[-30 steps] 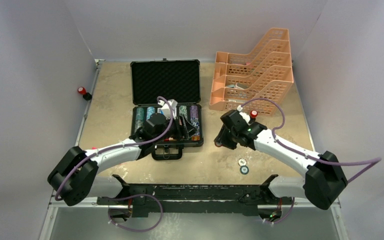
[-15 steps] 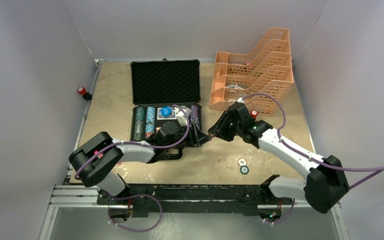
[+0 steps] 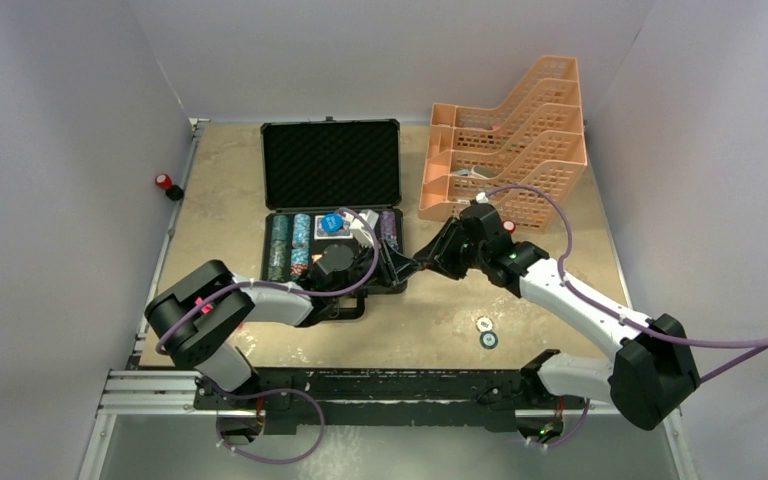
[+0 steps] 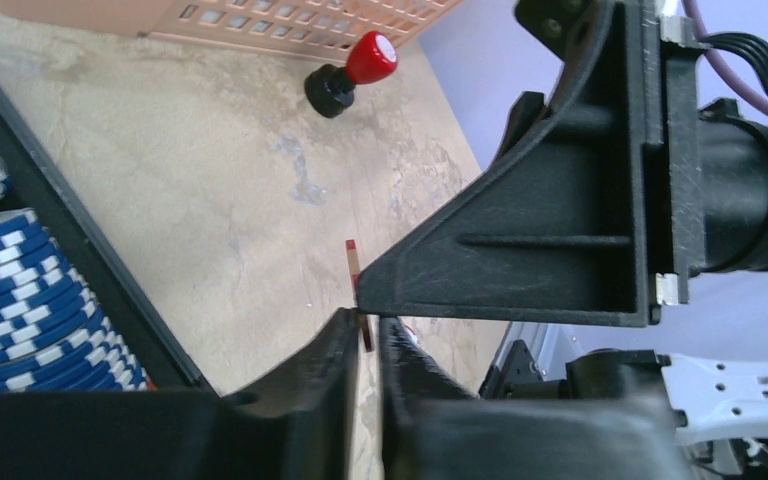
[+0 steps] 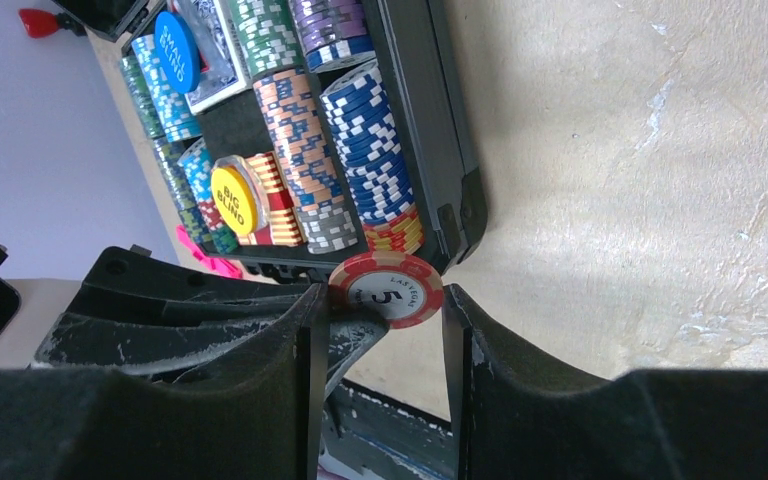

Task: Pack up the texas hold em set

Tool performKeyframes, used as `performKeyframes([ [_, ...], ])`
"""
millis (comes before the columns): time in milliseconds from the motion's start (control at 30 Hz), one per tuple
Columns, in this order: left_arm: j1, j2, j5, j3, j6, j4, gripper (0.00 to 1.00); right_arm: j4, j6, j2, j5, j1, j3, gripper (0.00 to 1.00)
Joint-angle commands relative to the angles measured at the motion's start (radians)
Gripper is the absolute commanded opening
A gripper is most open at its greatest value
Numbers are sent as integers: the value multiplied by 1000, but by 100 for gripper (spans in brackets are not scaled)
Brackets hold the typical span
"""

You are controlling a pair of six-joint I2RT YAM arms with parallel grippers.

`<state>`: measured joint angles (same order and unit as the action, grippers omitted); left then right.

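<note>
The right gripper (image 5: pixel 380 305), half open, grasps a red poker chip (image 5: pixel 388 288). The left gripper (image 4: pixel 368 345) is clenched on its edge.

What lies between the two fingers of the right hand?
A red and white poker chip marked 5, gripped across its rim by the right hand. The right wrist view shows it.

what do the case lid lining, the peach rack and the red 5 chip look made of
Lining: matte black foam, going by its egg-crate bumps. Rack: moulded plastic, a uniform peach lattice. Chip: probably clay composite or plastic with a printed centre label; the look leaves that open.
</note>
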<state>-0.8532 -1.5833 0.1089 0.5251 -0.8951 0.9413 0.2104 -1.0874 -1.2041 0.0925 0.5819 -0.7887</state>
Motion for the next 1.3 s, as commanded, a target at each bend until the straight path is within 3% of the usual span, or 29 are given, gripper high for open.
performKeyframes([
  [0, -1, 24, -32, 15, 66, 58, 0, -4, 34, 11, 27, -8, -5, 51],
  [133, -1, 101, 5, 73, 271, -167, 0, 30, 81, 22, -3, -61, -44, 74],
  [233, -1, 178, 47, 139, 512, -425, 0, 36, 117, 37, -11, -128, -67, 83],
  [367, -1, 262, 93, 236, 864, -757, 0, 21, 142, 35, -1, -190, -60, 84],
  [500, 0, 230, 119, 384, 1089, -1120, 0, -10, 140, 15, 48, -206, -9, 83],
  [567, -1, 197, 137, 429, 1157, -1228, 0, -28, 134, 15, 66, -209, 20, 82],
  [833, 0, 90, 198, 508, 1223, -1345, 0, -29, 130, 47, 55, -213, 65, 82],
  [1133, -1, 82, 74, 485, 1156, -1248, 0, -18, 133, 58, 49, -214, 79, 81],
  [1267, -1, 91, 112, 501, 1156, -1249, 0, -18, 133, 52, 49, -214, 80, 81],
])
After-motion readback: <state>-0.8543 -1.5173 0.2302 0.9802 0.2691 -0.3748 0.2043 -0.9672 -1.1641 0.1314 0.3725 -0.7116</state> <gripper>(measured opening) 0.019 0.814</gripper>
